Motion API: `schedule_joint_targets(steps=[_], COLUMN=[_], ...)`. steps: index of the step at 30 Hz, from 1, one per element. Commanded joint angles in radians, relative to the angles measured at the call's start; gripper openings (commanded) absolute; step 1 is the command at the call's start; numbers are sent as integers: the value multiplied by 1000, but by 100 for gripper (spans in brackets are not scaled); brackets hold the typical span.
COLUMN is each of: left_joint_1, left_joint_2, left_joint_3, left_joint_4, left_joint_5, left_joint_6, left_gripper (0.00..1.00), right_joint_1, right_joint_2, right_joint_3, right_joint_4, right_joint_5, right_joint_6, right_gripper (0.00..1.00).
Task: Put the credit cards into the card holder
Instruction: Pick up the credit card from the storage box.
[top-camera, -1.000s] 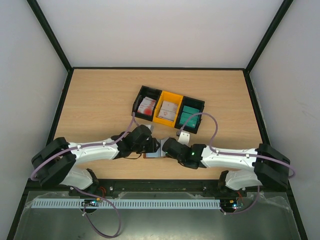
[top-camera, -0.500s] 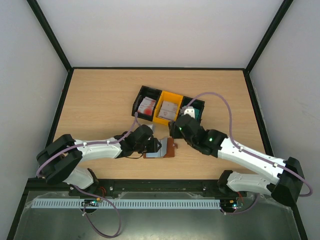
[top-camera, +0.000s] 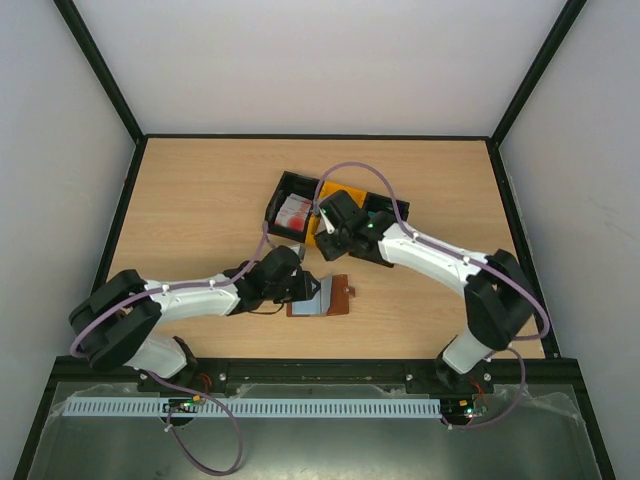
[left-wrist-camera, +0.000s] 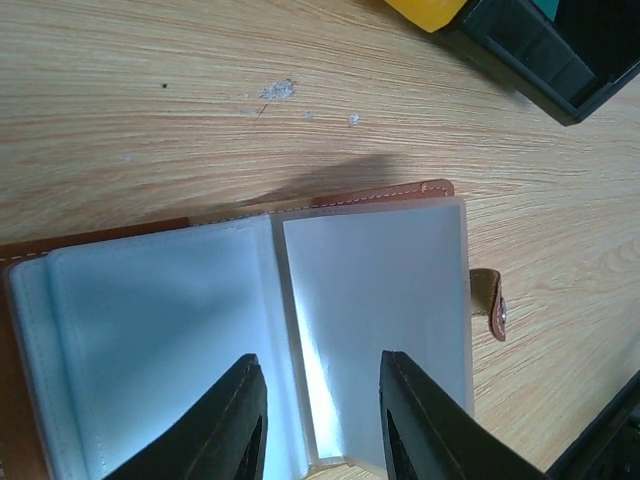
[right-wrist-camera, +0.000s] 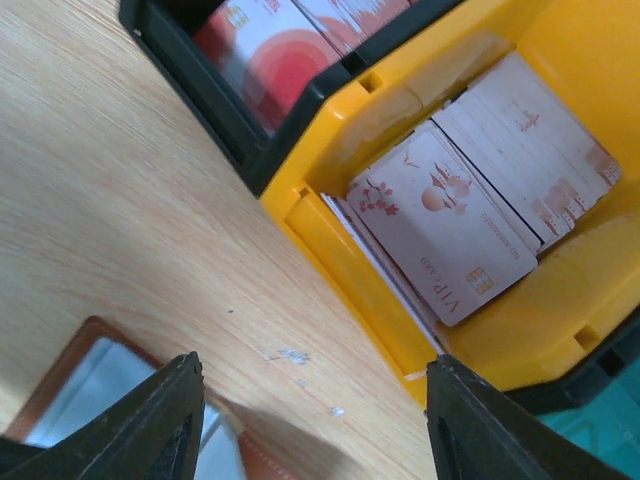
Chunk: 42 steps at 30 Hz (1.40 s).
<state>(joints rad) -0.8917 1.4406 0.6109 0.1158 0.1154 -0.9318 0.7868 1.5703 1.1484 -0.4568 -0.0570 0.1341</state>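
Note:
The card holder (top-camera: 335, 298) (left-wrist-camera: 370, 310) lies open on the table, a brown leather wallet with pale grey-blue pockets facing up. My left gripper (top-camera: 303, 288) (left-wrist-camera: 320, 405) is low over it, its fingers (left-wrist-camera: 235, 420) apart on either side of the inner edge of the right pocket leaf, gripping nothing. The credit cards sit in bins: white ones with pink marks (right-wrist-camera: 445, 225) in the yellow bin (right-wrist-camera: 330, 235), red-marked ones (top-camera: 293, 210) (right-wrist-camera: 265, 45) in a black bin, a teal one (right-wrist-camera: 600, 445) at the edge. My right gripper (top-camera: 327, 226) (right-wrist-camera: 310, 400) hangs open and empty over the table at the yellow bin's near wall.
The three joined bins (top-camera: 282, 186) stand just behind the card holder. A corner of the card holder (right-wrist-camera: 85, 385) shows beside the right gripper's left finger. The snap tab (left-wrist-camera: 490, 300) sticks out on the wallet's right side.
The right arm has swung away from the card holder up to the bins and its jaws have widened. The left gripper has stayed over the card holder.

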Motion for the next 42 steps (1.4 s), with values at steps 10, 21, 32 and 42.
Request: schedule_joint_targets(steps=[10,21,32,42], left_joint_1=[9,10,9,9], left_joint_2=[-11,-16,-20,-20], left_joint_3=[-61,-63,-63,-70], left_joint_4=[71,68,76,84], left_joint_5=[51,61,72,71], left_joint_6=[-52,-53,-50,-50], left_gripper=[33,33,33,33], right_joint_1=[-122,-121,-121,-122], right_joint_2=[224,372,363,331], right_joint_3=[119,241,293,292], right_joint_4=[-60,-110,-185,-171], right_joint_5=[-122,-107,-165,-139], right_joint_6=[-161,-203,-214,-159], right_gripper=[55,48,25,5])
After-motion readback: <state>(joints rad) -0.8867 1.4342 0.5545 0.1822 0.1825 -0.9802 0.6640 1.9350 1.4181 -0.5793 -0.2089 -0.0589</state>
